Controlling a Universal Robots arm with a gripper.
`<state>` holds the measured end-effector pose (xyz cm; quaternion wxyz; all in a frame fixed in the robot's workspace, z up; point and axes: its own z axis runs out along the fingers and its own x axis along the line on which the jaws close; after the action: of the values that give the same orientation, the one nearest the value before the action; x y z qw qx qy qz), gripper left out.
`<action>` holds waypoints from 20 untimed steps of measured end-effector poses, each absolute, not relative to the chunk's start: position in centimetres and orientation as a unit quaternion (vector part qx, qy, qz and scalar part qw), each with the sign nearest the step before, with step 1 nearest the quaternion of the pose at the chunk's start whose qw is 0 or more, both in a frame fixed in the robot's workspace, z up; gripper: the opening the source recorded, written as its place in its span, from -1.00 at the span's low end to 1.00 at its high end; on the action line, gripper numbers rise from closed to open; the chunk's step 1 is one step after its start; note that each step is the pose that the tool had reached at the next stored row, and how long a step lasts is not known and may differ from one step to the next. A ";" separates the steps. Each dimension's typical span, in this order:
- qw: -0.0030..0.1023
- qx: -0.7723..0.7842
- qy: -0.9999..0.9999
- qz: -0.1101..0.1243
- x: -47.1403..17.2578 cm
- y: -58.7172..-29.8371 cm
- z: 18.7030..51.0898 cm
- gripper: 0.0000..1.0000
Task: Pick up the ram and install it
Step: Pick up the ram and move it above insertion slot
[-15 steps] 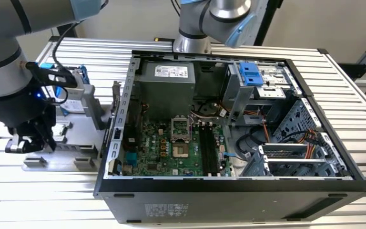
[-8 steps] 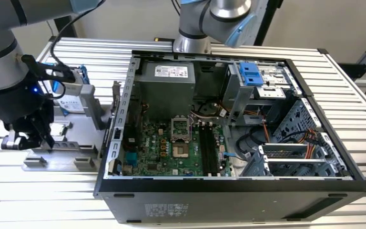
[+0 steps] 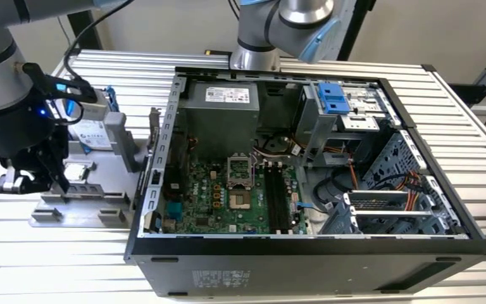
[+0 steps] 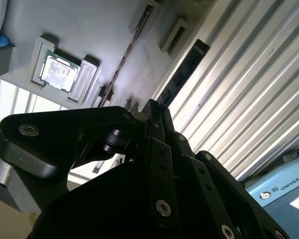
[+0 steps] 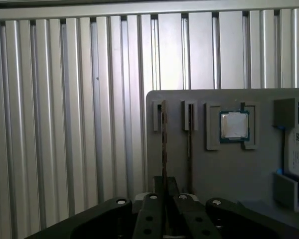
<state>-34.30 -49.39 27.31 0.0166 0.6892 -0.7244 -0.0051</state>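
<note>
The claw (image 5: 164, 185) is clamped on the ram (image 5: 164, 144), which hangs on edge above the gray holder (image 5: 224, 169) with a second stick (image 5: 190, 139), a CPU chip (image 5: 234, 124) and a hard drive (image 5: 298, 149).

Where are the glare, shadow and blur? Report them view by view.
Exterior view: even light, but the computer case interior sits in shadow. Second wrist view: glare whitens the CPU chip; the gripper is a dark, soft-focus mass. First wrist view: dim, the ram edge-on in shade, table slats streaked with reflections.
</note>
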 end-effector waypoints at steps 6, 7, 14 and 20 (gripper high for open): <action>0.017 0.689 -0.724 -0.005 -34.3 -49.4 27.9 -1.00; 0.017 0.689 -0.724 -0.005 -34.3 -49.4 28.0 -1.00; 0.017 0.689 -0.724 -0.005 -34.3 -49.4 28.8 -1.00; 0.017 0.689 -0.724 -0.005 -34.3 -49.4 29.7 -1.00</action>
<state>-34.30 -49.39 29.68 0.0166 0.6892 -0.7244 -0.0051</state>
